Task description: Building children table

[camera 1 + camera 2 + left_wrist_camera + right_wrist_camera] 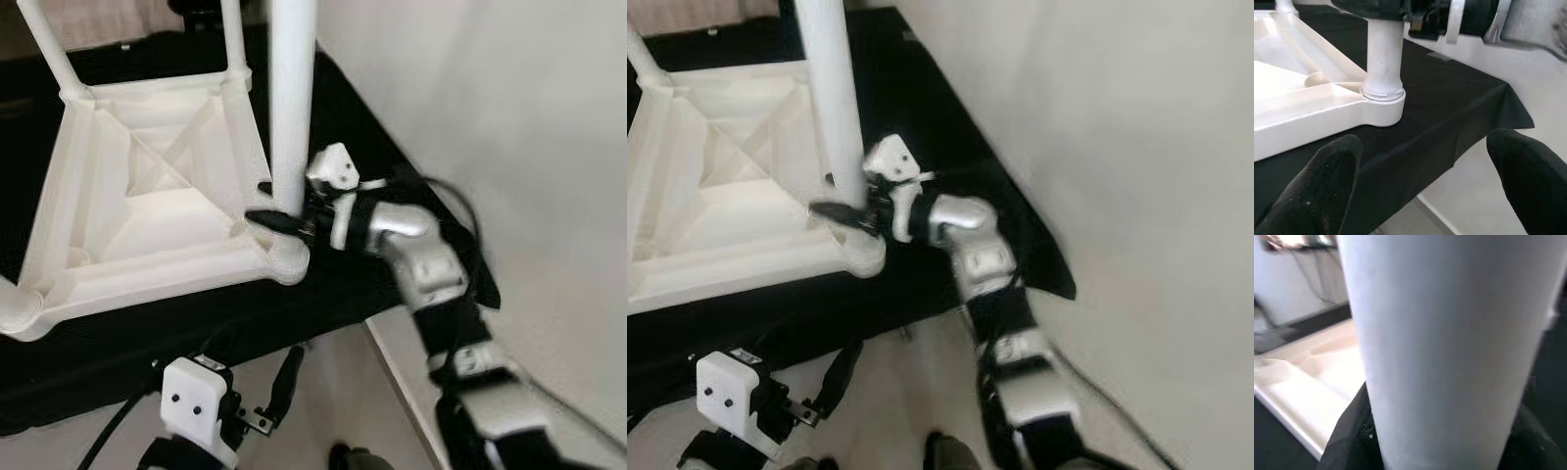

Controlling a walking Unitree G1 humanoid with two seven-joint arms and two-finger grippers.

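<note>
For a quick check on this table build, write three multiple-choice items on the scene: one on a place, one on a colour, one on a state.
1. Where does the upturned white table top lie?
A. on a black cloth
B. on bare floor
C. on a wooden bench

2. What colour is the table leg in the near corner socket?
A. black
B. white
C. red

3. How does the right gripper stand?
A. open, hanging idle
B. shut on a screwdriver
C. shut on the leg

Key: 1 A, the black cloth spreads under the top. 2 B, the leg matches the white top. 3 C, its black fingers clasp the leg just above the socket, while the left gripper waits open below.
</note>
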